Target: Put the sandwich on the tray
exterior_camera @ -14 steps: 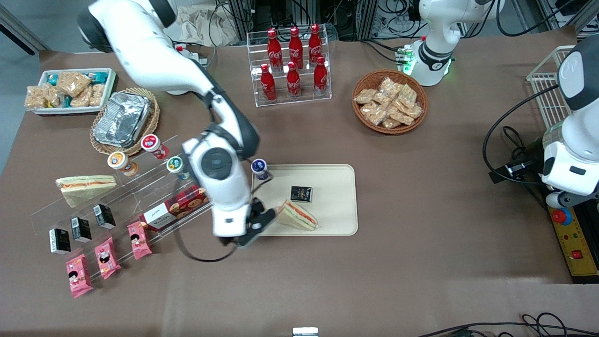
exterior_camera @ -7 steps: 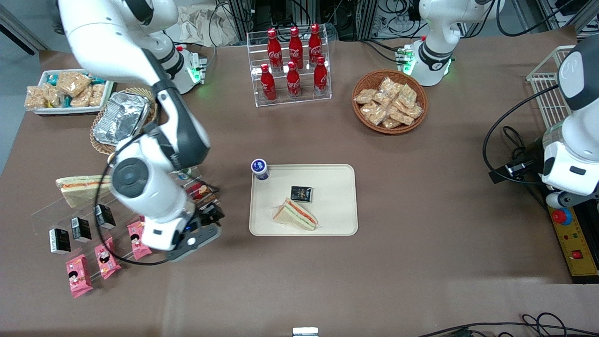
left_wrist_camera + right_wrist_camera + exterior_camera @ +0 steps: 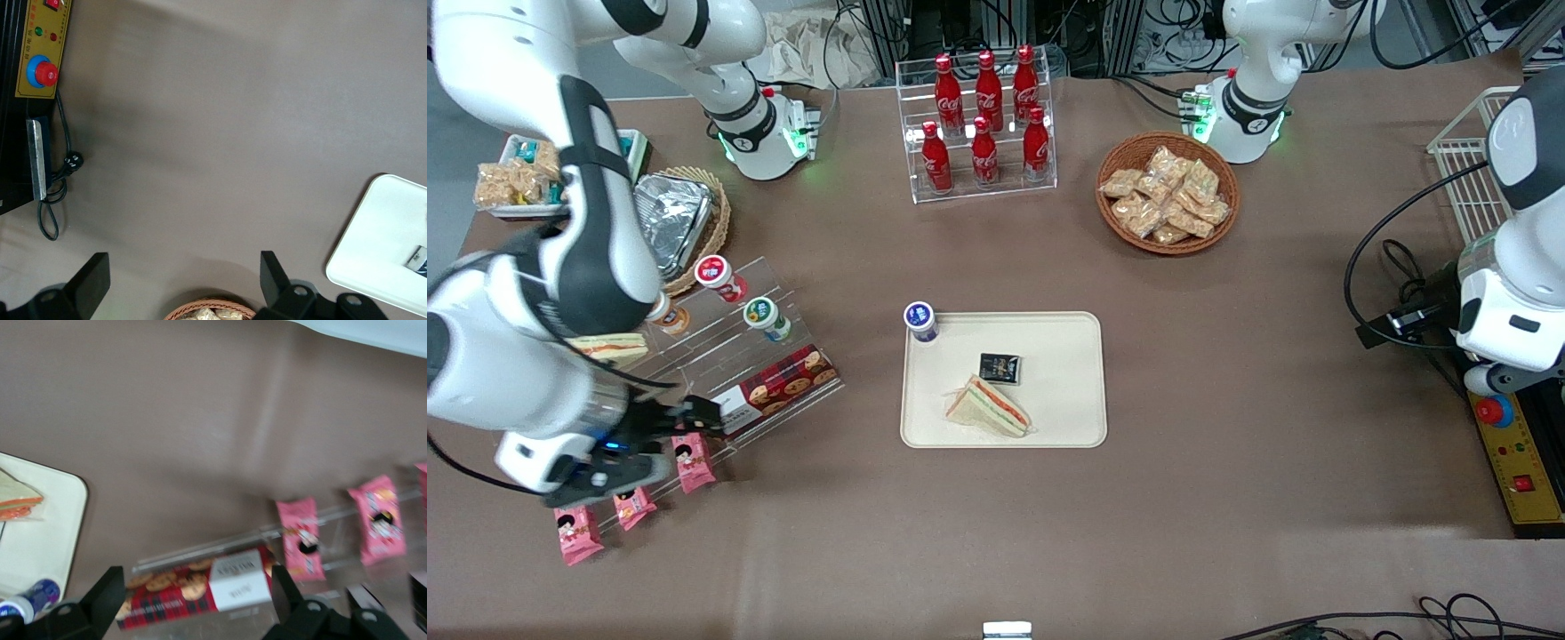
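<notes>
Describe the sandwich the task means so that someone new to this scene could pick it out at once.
Find the cream tray in the middle of the table; the sandwich lies on it, nearer the front camera than a small black packet. It is a clear-wrapped triangular wedge with bold orange-red and green stripes, unlike the paler sandwich on the clear rack. The open gripper hovers by that rack.
</notes>
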Robot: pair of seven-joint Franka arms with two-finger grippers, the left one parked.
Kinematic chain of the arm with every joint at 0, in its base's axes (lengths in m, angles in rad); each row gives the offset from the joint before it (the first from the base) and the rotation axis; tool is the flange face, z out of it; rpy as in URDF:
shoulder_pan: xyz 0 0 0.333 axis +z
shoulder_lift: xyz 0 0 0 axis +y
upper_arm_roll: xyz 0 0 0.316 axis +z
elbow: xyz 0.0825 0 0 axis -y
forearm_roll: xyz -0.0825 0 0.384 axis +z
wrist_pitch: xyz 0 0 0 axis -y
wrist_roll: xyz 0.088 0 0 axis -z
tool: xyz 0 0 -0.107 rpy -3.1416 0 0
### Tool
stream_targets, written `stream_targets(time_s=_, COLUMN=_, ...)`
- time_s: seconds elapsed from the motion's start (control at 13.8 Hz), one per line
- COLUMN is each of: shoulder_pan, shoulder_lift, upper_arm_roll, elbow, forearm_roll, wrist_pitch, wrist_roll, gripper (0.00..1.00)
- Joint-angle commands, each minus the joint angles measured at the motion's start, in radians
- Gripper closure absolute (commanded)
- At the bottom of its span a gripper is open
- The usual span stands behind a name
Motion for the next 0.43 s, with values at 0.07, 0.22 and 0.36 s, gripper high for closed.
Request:
stream_targets(time_s=0.07, shoulder_pan=-0.074, shoulder_lift=-0.083, upper_arm_roll=0.006, elbow=-0.016, forearm_roll=0.019, wrist_pitch=-0.061, wrist_roll=0.017, gripper=0.02)
stream_targets(time_s=0.22, shoulder_pan=-0.106, shoulder_lift=-0.132, upper_arm_roll=0.006, elbow=-0.016, forearm_roll=0.019, wrist_pitch=-0.126, wrist_roll=0.05, gripper=0.02)
stream_targets(time_s=0.36, shoulder_pan=-0.116, shoulder_lift=-0.19, upper_arm_roll=-0.006, elbow=-0.016, forearm_roll=0.01, wrist_pitch=-0.211, wrist_roll=0.102, gripper=0.02)
